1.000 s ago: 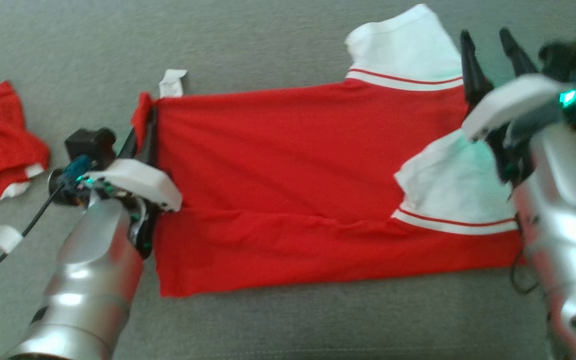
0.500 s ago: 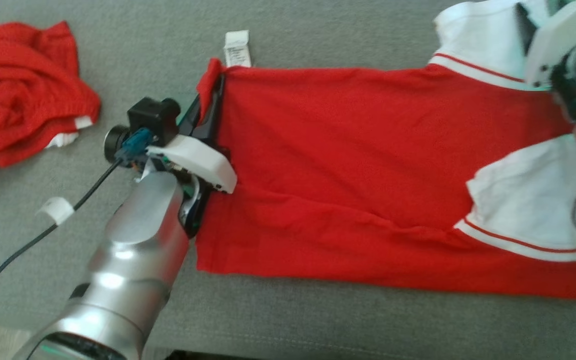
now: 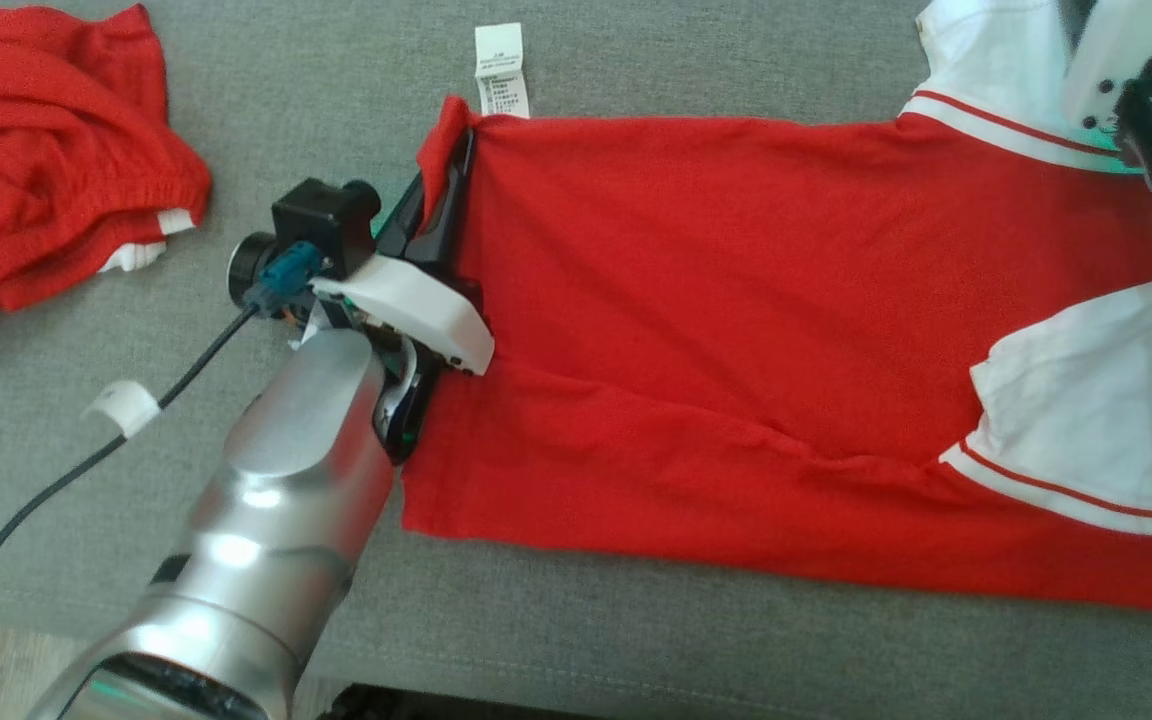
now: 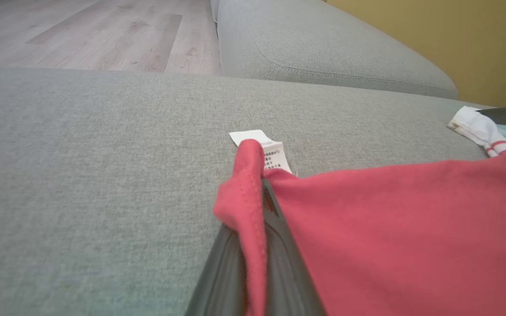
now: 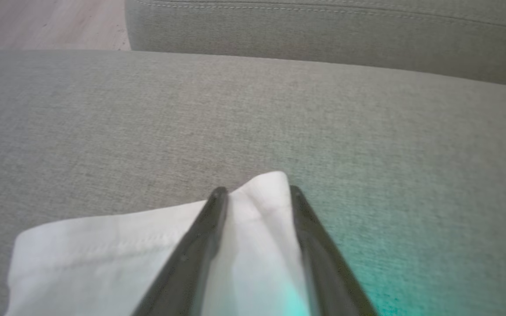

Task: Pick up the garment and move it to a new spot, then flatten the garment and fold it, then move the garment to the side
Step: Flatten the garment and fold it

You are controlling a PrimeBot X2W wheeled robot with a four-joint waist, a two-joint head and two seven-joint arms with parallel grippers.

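Got the red tee (image 3: 716, 330) spread out on the grey sofa cushion (image 3: 636, 620).
Pinched tight at the hem corner (image 4: 246, 193) by the left gripper (image 3: 461, 150); white sleeve tip (image 5: 257, 206) sitting between the right gripper (image 5: 255, 193)'s parted jaws.

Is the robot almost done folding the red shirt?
Not yet, about halfway. Done: the red shirt lies spread out fairly flat on the grey sofa. Happening now: the left tool pinches the shirt's bottom hem, and the right tool sits open around a corner of the white sleeve. Left to do: fold the shirt, then move it to the side.
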